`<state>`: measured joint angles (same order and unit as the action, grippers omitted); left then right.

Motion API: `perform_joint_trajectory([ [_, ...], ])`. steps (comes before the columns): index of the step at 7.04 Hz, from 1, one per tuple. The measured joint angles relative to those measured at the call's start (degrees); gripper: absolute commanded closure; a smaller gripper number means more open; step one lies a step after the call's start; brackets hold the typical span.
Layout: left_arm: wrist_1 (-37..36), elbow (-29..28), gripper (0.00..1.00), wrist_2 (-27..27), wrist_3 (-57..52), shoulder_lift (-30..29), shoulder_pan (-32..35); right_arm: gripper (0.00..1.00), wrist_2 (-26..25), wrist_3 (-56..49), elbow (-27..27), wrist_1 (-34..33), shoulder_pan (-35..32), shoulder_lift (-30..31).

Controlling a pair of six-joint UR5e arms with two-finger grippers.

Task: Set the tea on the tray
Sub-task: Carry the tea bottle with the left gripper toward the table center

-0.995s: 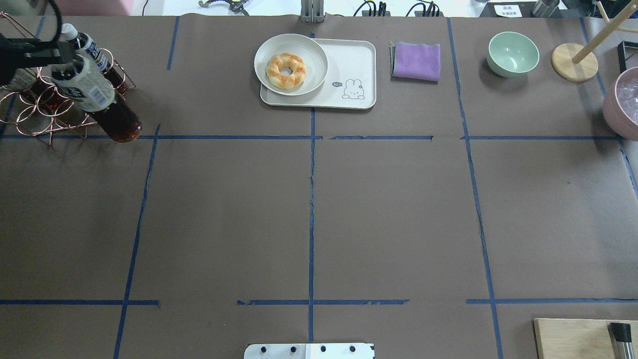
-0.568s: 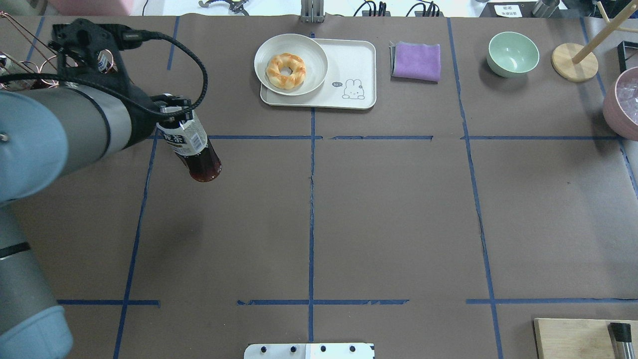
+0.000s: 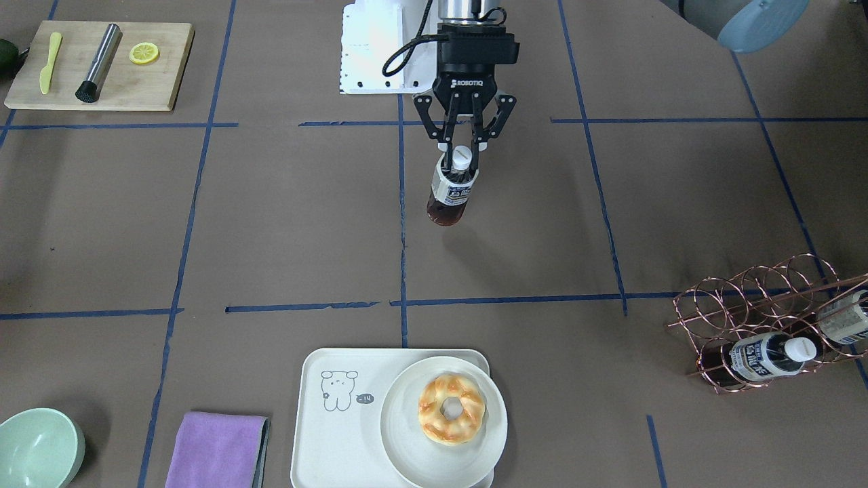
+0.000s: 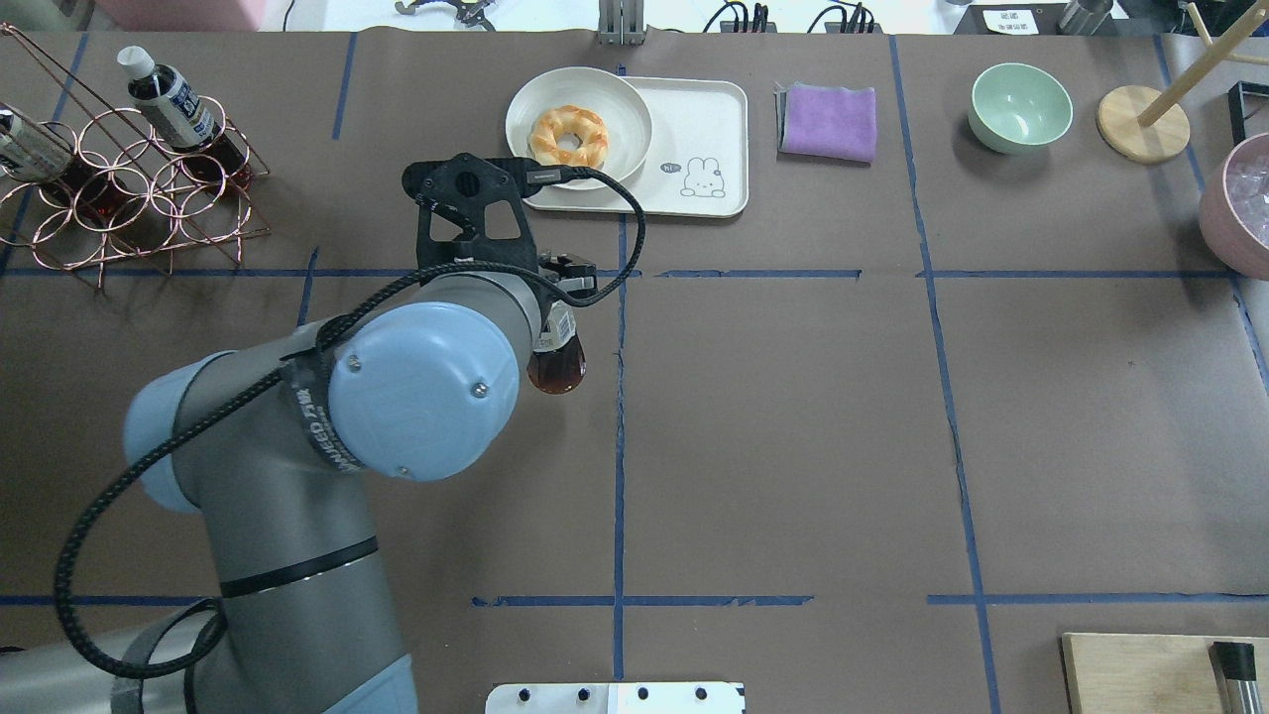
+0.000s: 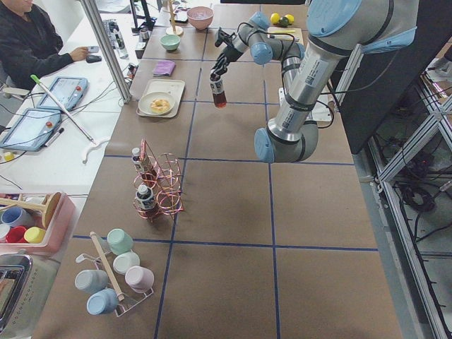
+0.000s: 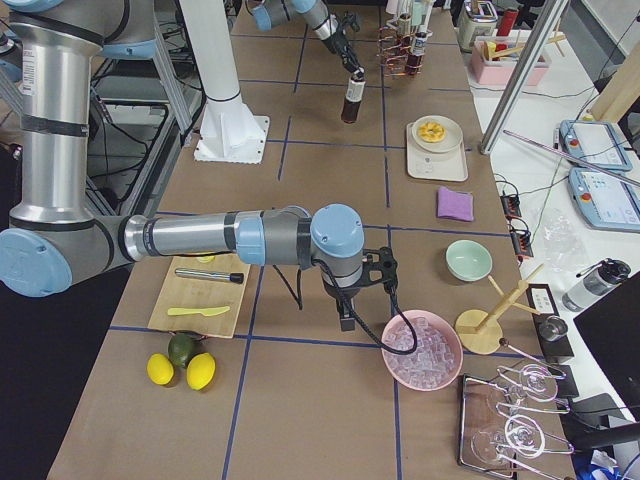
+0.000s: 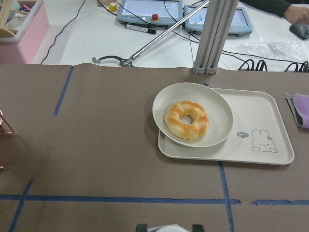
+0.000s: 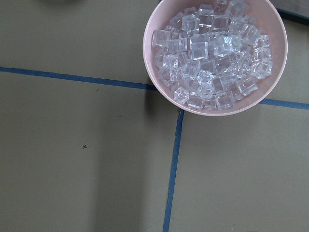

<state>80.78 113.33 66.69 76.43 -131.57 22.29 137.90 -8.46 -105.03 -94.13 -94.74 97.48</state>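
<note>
Your left arm (image 4: 397, 397) reaches out over the middle of the table, and it is the one that matters here. The right arm (image 6: 200, 238) sits far off to the right, with the right gripper (image 6: 345, 318) hanging beside the pink bowl of ice (image 6: 421, 350). You cannot tell from the one side view that shows its fingers whether they are wide or narrow. The tray (image 3: 325, 447) lies at the far edge of the table, well apart from the load, beyond it and a little to the right. A round plate (image 3: 400, 423) with a doughnut (image 3: 468, 420) fills the tray's left part and overhangs its left rim, so the only bare floor is the right part with the printed rabbit. The tea (image 3: 449, 193) hangs below the left gripper (image 3: 463, 146), its long axis close to upright, white cap up and dark base down, seemingly clear of the table. The fingers (image 3: 443, 148) are drawn in narrow on the neck just under the cap, one on each side, so the bottle's whole body lies below them. I judge the coming move to be a carry to the far side and rightward, past the plate's rim, with the bottle kept upright. Gripped so high, it may swing.
</note>
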Motion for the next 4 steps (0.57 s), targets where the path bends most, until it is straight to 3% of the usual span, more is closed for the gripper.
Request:
perform_joint_trajectory([
  [2, 2.19, -6.53, 1.00, -1.17, 1.70, -4.20, -0.98, 0.00, 0.00, 0.02, 0.00, 0.00, 0.00, 0.00],
  [4, 2.97, -9.25, 0.96, -1.30, 2.01, -5.83, -1.12, 0.00, 0.00, 0.02, 0.00, 0.00, 0.00, -0.03],
])
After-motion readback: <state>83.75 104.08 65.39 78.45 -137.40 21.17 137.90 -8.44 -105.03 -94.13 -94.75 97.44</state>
